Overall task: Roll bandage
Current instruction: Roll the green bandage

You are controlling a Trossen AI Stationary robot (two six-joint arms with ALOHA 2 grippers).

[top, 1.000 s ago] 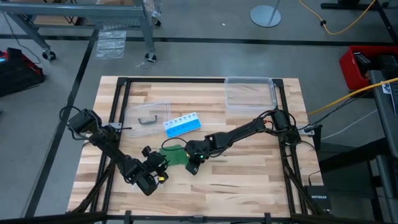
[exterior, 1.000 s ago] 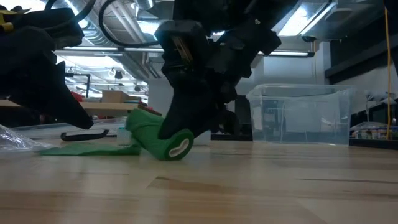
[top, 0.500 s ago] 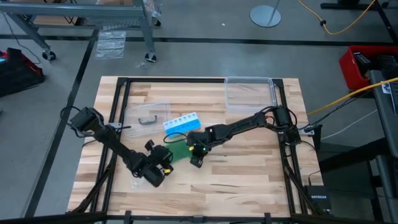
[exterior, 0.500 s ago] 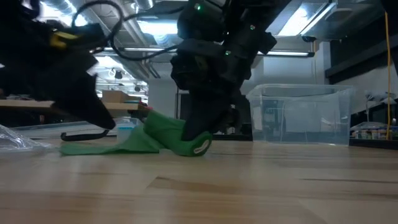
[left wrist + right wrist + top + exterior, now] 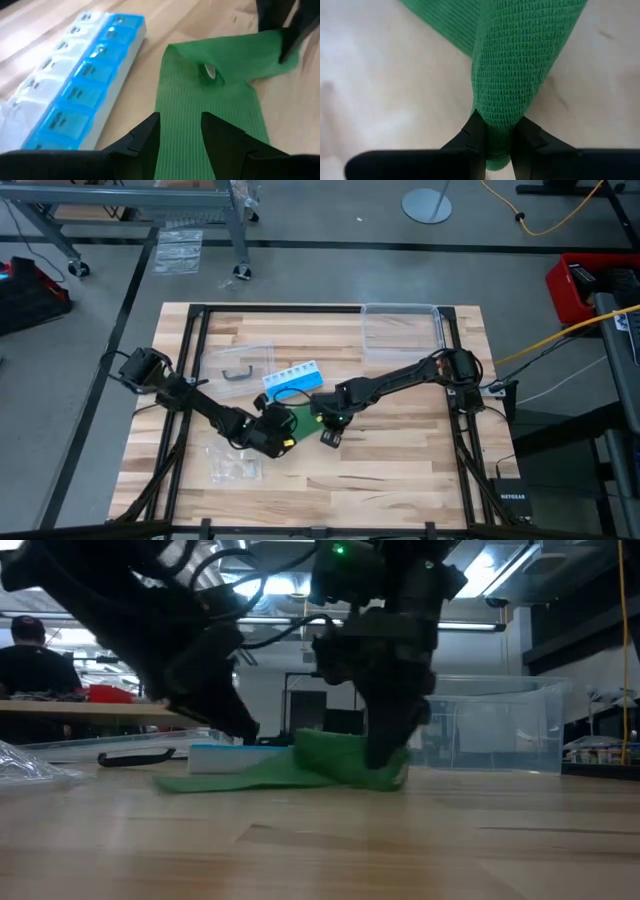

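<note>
The green bandage (image 5: 298, 421) lies mid-table, part rolled. Its flat strip (image 5: 220, 780) rests on the wood, and its rolled part (image 5: 385, 776) is at the strip's right end. My right gripper (image 5: 328, 430) is shut on the rolled part, which crosses the middle of the right wrist view (image 5: 520, 50). My left gripper (image 5: 277, 434) is open. Its fingers stand over the flat strip (image 5: 200, 100), near the strip's left end. My right gripper pinches the rolled part (image 5: 500, 107) between its two fingers. The fingers (image 5: 385, 740) come from above, pointing down. The roll rests on the table and the strip trails off it toward the left, slack. My left gripper: its fingers do not touch the strip.
A blue and white pill organizer (image 5: 293, 379) lies just behind the bandage, close to my left gripper (image 5: 75, 85). A small clear bag (image 5: 234, 466) lies at the near left. A clear tray (image 5: 240, 364) and a clear plastic box (image 5: 402, 330) stand farther back. A person (image 5: 25, 660) sits beyond the table.
My right gripper has gone toward the table's right edge and dragged the rolled part along the table. The flat strip has slid after it. My left gripper has gone toward the right and far edges, up to the strip, and has uncovered the small clear bag.
</note>
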